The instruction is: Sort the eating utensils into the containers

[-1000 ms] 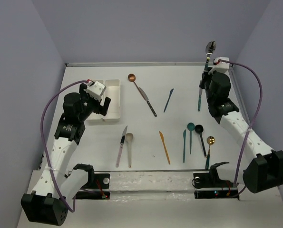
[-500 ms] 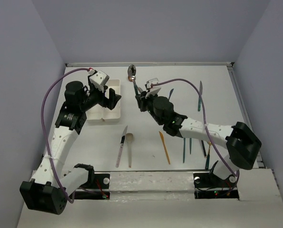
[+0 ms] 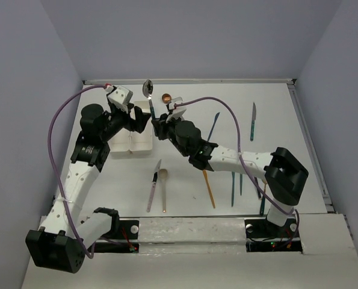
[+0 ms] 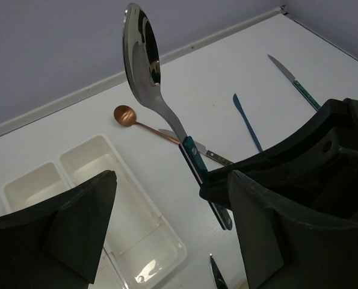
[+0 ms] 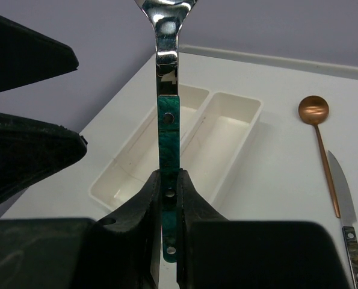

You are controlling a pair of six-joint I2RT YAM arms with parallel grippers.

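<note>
My left gripper point(image 3: 140, 122) hangs wide open over the 2 white trays point(image 3: 146, 144). My right gripper point(image 5: 168, 186) pinches the teal-handled spoon point(image 5: 167, 117) upright above them, low on its handle. I judge it could pivot, or clip my left fingers. White table point(image 3: 233, 96), lavender walls point(image 3: 197, 36).

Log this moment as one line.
right gripper: shut on spoon, bowl up | left gripper: open, empty | trays: near both
</note>
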